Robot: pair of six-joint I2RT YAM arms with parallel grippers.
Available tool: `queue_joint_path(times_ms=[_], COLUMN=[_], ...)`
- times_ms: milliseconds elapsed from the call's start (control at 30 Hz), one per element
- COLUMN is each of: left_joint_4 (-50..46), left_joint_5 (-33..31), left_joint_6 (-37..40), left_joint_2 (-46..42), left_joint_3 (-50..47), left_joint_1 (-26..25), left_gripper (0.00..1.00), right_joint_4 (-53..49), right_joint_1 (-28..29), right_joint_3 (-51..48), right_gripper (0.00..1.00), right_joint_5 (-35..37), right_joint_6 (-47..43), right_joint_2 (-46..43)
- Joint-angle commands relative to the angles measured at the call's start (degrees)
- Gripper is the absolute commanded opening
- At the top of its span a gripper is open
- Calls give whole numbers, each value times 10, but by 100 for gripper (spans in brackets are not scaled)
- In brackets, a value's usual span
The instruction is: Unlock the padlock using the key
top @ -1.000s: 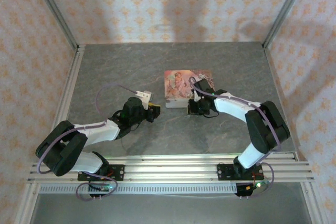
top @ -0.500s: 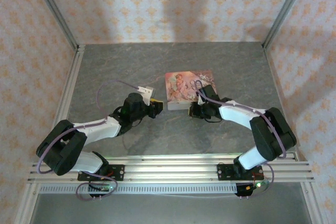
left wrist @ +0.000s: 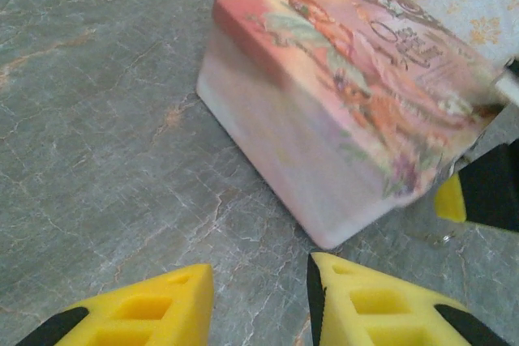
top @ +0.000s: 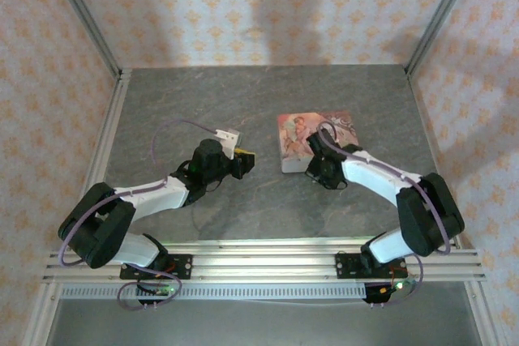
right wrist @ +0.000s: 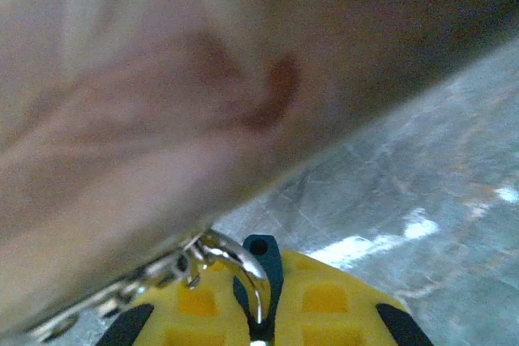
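Judging from the right wrist view, the padlock [right wrist: 262,258] is held at the tips of the right gripper [right wrist: 261,318], whose jaws appear clamped on its dark blue body. The silvery shackle [right wrist: 242,269] is curved across the front, and a short chain [right wrist: 122,297] is trailed off to one side. The lock is pressed close against the near side of the pink box [top: 316,131], which is seen from above lying on the desk [left wrist: 97,119]. The left gripper [left wrist: 259,281] is held low over the desk, near the box's corner, its jaws apart and empty. The step in hand is judged to be pulling at the lock, the box being dragged to the right with it, with the key not yet taken. A fine pinch on the key by the free gripper is called for next, then careful alignment with the keyhole. The key cannot be identified with certainty: a small glint [left wrist: 442,239] beside the box is too small to be told. The keyhole is hidden, and the box is blurred in the right wrist view.
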Motion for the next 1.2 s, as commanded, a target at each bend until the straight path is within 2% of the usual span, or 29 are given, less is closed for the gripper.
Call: queue_joint_path(times_ms=[0, 133, 300, 467, 767, 867, 1000, 1067, 1167], left_joint_4=[-7, -16, -38, -53, -122, -158, -194, -207, -221], left_joint_5=[6, 2, -11, -32, -200, -247, -265, -263, -246], left_joint_6=[2, 7, 14, 7, -83, -88, -83, -83, -85], left_joint_2=[1, -6, -15, -37, -158, -213, -264, -273, -273], left_joint_3=[12, 11, 10, -2, -70, -87, -93, -90, -80], left_joint_1=[4, 4, 4, 13, 73, 81, 83, 84, 84], left_gripper=[36, 36, 36, 36, 36, 37, 37, 38, 39], right_joint_4=[-146, -217, -222, -221, -213, -198, -128, -85, 17], right_joint_1=[21, 45, 89, 149, 226, 243, 238, 218, 175], right_joint_3=[107, 178, 258, 361, 477, 468, 381, 330, 236], right_gripper=[0, 0, 0, 0, 0, 0, 0, 0, 0], right_joint_5=[122, 146, 135, 126, 104, 92, 56, -12, -153], right_joint_6=[-20, -63, -124, -222, -379, -405, -396, -380, -351], right_joint_2=[35, 105, 183, 263, 346, 343, 298, 272, 224])
